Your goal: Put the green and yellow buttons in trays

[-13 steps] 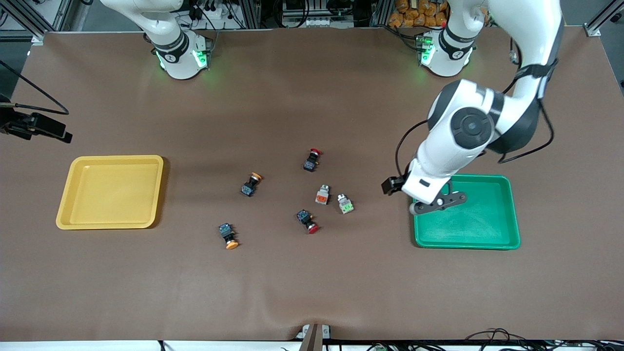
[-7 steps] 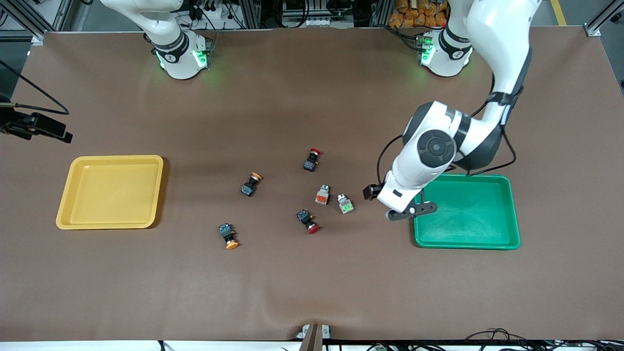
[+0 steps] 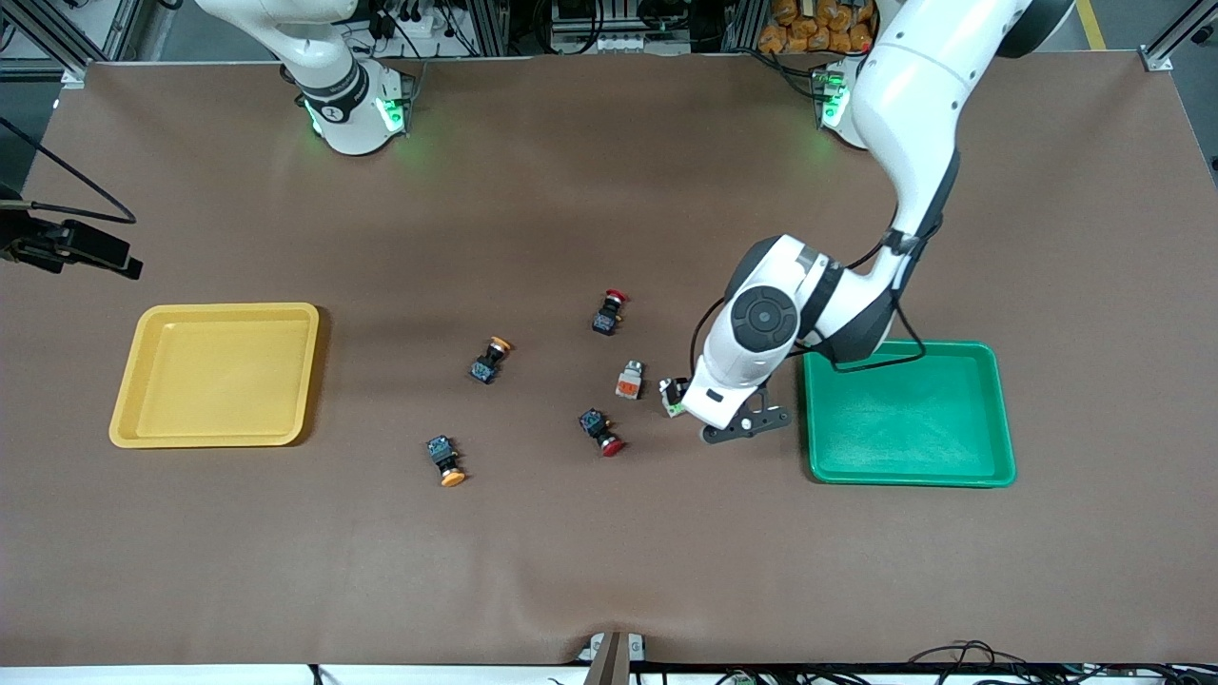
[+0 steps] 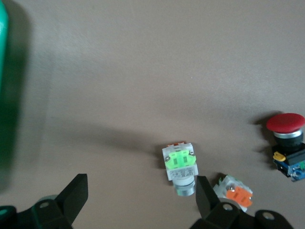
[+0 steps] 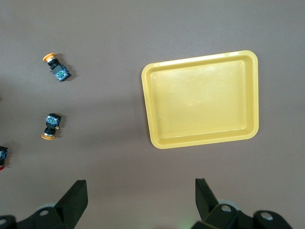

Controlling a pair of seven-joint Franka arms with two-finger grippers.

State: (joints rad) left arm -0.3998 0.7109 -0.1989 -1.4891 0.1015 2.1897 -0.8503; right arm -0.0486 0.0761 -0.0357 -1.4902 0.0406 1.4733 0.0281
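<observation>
Across the brown table [image 3: 571,571], front view: the left arm reaches down from its base at the table's robot-side edge, and the left gripper [image 3: 737,428] hangs low over the table beside the green tray [image 3: 909,476], just beside the green button [image 3: 673,400], which the wrist partly covers. The green tray lies toward the left arm's end of the table; the yellow tray [image 3: 124,419] lies toward the right arm's end, and neither tray holds a button. Between the trays lie one yellow button [image 3: 489,361], a second yellow button [image 3: 445,460] nearer the camera-side edge, an orange-faced silver button [image 3: 628,380] close to the green one, and two red buttons [image 3: 609,312] [image 3: 600,431]. The right arm's base shows at the robot-side edge and its gripper at the picture's left edge; the right arm waits.

Left wrist view: the left gripper [image 4: 140,200] is spread wide and empty, its fingers [image 4: 74,200] apart over bare table. The green button [image 4: 180,163] lies on its side, square green face up, near one finger but untouched. The orange-faced silver button [image 4: 235,193] and a red button [image 4: 287,143] lie close by, and the green tray [image 4: 2,28] shows at the frame's edge.

Right wrist view: the right gripper [image 5: 140,200] is likewise spread and empty, high above the table. The yellow tray [image 5: 155,119] and both yellow buttons [image 5: 56,69] [image 5: 50,127] lie below it.
</observation>
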